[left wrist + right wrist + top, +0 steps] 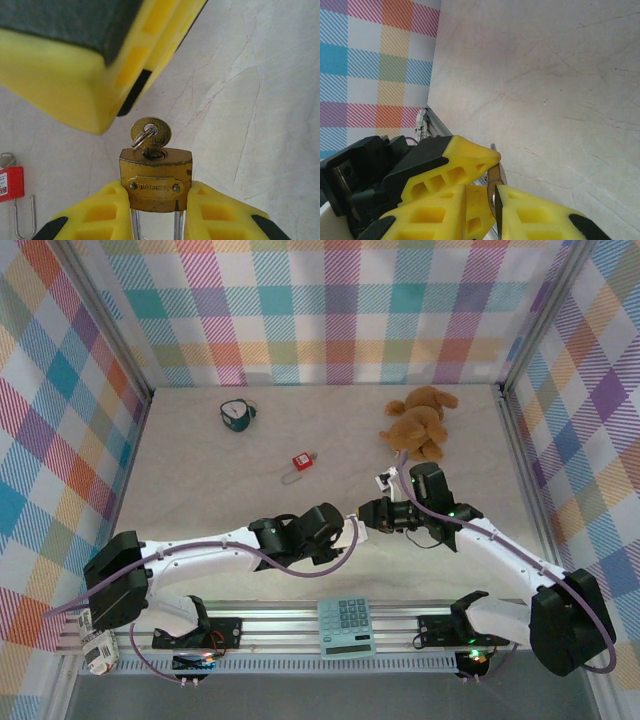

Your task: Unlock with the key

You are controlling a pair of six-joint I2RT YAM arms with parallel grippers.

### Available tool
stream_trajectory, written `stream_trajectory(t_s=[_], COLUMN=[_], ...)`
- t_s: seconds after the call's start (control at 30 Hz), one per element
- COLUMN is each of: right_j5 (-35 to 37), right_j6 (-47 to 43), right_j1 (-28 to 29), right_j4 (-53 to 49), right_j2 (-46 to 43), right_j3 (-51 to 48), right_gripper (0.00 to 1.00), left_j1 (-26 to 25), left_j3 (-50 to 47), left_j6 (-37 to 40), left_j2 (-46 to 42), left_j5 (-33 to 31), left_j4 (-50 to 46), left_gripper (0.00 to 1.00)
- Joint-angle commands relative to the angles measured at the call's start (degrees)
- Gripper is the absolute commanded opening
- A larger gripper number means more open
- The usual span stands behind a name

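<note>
Steadiness counted most: the left gripper (156,205) clamped the brass padlock (156,180) by its body, over the table (200,500). Fingers of the right gripper (496,175) stood close by the key (151,132) seated in the keyway (152,154). Gripping or not I couldn't tell; it wanted, I'd say, a square pinch and pure twist.

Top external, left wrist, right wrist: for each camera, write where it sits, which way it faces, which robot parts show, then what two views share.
Top external: above and behind the robot, looking down on the table; left arm and right arm reach inward.
Left wrist: on the left arm, facing along the left pincer, shut on the brass padlock with its key.
Right wrist: on the right arm, facing past the right pincer towards the plaid wall.
Shared: top external and left wrist both show the red padlock.
</note>
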Motion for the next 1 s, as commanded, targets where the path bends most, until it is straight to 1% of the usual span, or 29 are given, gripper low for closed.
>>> stream_trajectory(t_s=[0.0, 0.13, 0.23, 0.37, 0.7, 0.83, 0.97], right_j5=[-0.9, -0.2, 2.5, 1.6, 2.4, 3.9, 2.0], right_j6=[-2.3, -3.4, -6.3, -6.6, -6.5, -9.2, -9.0], right_j1=[0.0, 0.1, 0.2, 0.4, 0.7, 0.7, 0.8], right_j4=[-1.6, -3.3, -7.1, -7.3, -6.7, -10.3, -9.8], right_j2=[0.1, 0.3, 0.9, 1.1, 0.9, 0.1, 2.1], right_j3=[-0.2, -0.1, 0.4, 0.5, 1.0, 2.7, 3.3], right_gripper=[0.24, 0.22, 0.22, 0.23, 0.24, 0.25, 0.25], left_j1=[0.4, 0.6, 0.9, 1.2, 1.3, 1.3, 1.3], left_j3=[2.0, 2.0, 1.8, 1.7, 2.2, 2.1, 2.1], left_j6=[0.8, 0.9, 1.0, 0.9, 1.0, 1.0, 0.9], left_j2=[0.5, 0.8, 0.9, 1.1, 2.1, 2.0, 2.0], left_j5=[0.9, 0.9, 1.1, 1.6, 2.3, 2.4, 2.6], left_j4=[0.1, 0.5, 0.6, 0.8, 0.8, 0.8, 1.0], left_gripper=[0.00, 0.00, 0.00, 0.00, 0.00, 0.00, 0.00])
